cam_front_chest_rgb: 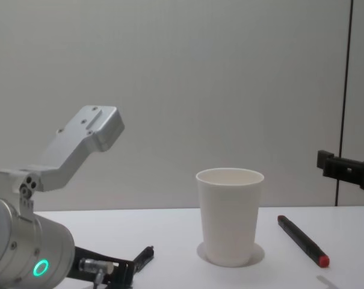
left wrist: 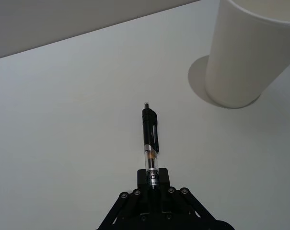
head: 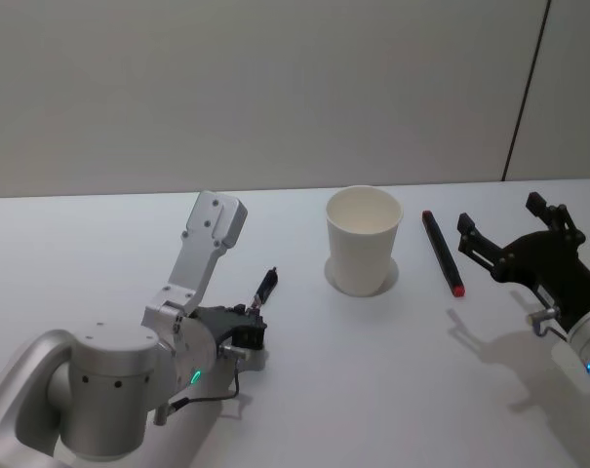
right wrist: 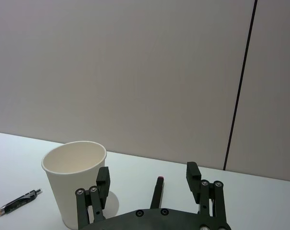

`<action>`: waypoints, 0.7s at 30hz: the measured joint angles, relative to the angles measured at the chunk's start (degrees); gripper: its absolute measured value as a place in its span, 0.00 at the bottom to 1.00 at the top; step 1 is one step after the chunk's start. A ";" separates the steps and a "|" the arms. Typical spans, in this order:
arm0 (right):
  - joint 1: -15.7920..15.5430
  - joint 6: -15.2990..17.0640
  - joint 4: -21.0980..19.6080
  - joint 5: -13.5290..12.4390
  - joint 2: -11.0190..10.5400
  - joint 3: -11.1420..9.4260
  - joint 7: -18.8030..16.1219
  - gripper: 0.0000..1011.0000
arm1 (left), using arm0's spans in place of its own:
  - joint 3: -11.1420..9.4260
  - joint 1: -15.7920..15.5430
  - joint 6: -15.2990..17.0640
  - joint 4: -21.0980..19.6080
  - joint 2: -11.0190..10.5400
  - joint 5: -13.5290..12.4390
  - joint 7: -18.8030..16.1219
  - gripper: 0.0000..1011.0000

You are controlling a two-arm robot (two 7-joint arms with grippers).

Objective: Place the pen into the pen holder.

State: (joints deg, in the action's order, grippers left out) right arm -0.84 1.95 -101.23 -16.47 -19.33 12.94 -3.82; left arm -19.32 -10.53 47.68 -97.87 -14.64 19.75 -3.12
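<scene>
The left gripper's (left wrist: 152, 179) black fingers pinch the black click pen (left wrist: 150, 136) by its clear barrel. The glossy clip and push-button end juts out past the fingertips, low over the smooth white table (head: 99, 253). I cannot tell whether the pen touches the table. It sits left of the pen holder (head: 363, 240) and apart from it. The pen holder is a matte white paper cup, tapered with a rolled rim, and stands upright and open at mid-table. On its other side the right gripper's (head: 500, 215) blocky black fingers are spread wide with nothing between them, hovering above the tabletop. Between that gripper and the cup lies a slim black marker with a red end (head: 443, 253), flat on the table, near the cup but not touching it.
</scene>
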 joint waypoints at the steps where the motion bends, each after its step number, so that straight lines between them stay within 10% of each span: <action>1: 0.00 0.00 0.00 0.00 0.00 0.00 0.00 0.99 | 0.08 0.11 -0.13 -0.07 -0.01 -0.02 -0.02 0.14; 21: 0.00 0.00 0.00 0.00 0.00 0.00 0.00 0.99 | 2.92 2.18 -5.57 -2.81 -1.64 0.50 -3.14 0.14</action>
State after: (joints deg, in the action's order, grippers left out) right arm -0.84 1.95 -101.23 -16.46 -19.33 12.94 -3.83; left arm -16.40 -8.36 42.11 -100.68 -16.28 20.26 -6.26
